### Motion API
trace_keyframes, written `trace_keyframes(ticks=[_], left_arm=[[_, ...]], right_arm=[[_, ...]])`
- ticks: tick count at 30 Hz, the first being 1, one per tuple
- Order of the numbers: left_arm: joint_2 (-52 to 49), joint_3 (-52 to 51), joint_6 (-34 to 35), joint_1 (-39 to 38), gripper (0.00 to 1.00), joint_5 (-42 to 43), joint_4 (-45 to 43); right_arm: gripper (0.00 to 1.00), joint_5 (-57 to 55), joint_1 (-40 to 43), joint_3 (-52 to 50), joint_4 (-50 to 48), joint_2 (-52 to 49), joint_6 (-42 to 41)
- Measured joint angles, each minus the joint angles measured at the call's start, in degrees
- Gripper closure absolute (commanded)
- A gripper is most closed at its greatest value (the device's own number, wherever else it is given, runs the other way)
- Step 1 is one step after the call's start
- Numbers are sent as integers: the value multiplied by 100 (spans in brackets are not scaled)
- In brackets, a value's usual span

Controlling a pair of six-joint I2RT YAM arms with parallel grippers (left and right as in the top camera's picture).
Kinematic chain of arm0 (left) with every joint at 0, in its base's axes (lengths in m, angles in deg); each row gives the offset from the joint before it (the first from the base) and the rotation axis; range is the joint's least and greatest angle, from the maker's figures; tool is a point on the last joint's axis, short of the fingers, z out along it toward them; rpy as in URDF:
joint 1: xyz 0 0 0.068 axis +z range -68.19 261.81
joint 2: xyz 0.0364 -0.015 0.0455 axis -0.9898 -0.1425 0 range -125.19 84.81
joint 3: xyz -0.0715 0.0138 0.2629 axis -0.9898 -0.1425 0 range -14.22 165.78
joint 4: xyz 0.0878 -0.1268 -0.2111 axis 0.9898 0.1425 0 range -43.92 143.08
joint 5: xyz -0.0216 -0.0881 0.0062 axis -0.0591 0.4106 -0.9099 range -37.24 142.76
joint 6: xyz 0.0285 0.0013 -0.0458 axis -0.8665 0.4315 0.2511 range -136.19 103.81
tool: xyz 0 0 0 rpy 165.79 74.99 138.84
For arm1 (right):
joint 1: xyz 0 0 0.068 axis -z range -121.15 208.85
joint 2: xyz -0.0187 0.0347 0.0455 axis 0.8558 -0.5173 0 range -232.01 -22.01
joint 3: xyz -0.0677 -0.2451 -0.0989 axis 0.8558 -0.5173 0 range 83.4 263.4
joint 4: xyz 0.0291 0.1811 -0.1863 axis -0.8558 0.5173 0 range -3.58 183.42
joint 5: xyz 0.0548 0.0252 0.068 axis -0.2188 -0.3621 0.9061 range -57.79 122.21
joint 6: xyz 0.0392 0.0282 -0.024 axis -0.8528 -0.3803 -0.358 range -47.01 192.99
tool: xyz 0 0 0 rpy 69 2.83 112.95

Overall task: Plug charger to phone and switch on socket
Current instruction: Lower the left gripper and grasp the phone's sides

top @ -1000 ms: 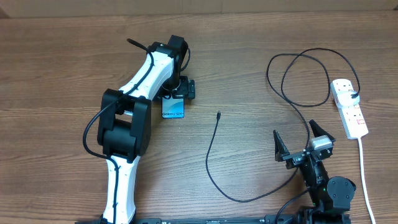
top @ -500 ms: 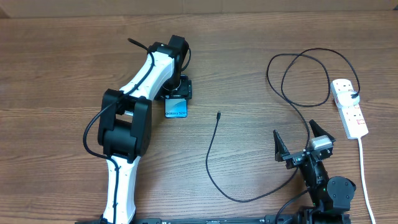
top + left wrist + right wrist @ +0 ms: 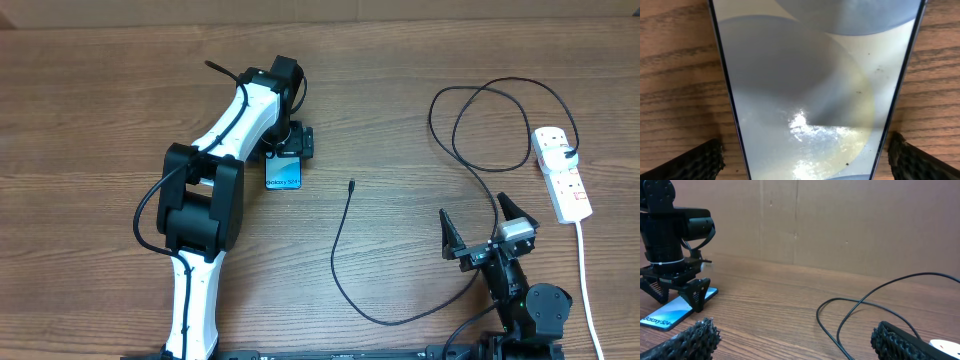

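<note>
The phone (image 3: 283, 175) lies flat on the wooden table, light blue screen up. Its screen (image 3: 810, 90) fills the left wrist view. My left gripper (image 3: 290, 146) stands open over the phone's far end, one finger (image 3: 697, 161) on each side and a gap of wood between each finger and the phone's edge. The charger cable's plug tip (image 3: 351, 185) lies free to the right of the phone. The cable (image 3: 345, 285) curves toward me, then loops back up to the white socket (image 3: 561, 172) at the far right. My right gripper (image 3: 474, 212) is open and empty beside the cable.
A white cord (image 3: 585, 285) runs from the socket toward the front edge at the right. The black cable's loop (image 3: 840, 325) lies on the table just ahead of the right gripper (image 3: 796, 337). A cardboard wall (image 3: 800, 220) closes the back of the table.
The left gripper's jaws have stayed wide open. The phone shifted slightly right and straightened. The right arm has not moved.
</note>
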Motion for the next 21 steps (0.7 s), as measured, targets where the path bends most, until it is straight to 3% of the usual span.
trace_keyframes(ticks=[8, 14, 21], left_arm=[[0, -4, 59, -13, 13, 72, 24], [0, -7, 114, -11, 5, 81, 118], [0, -28, 210, -13, 11, 129, 46]], right_arm=[[0, 2, 0, 0, -2, 0, 0], [0, 0, 0, 0, -4, 0, 0], [0, 0, 0, 0, 0, 0, 0]])
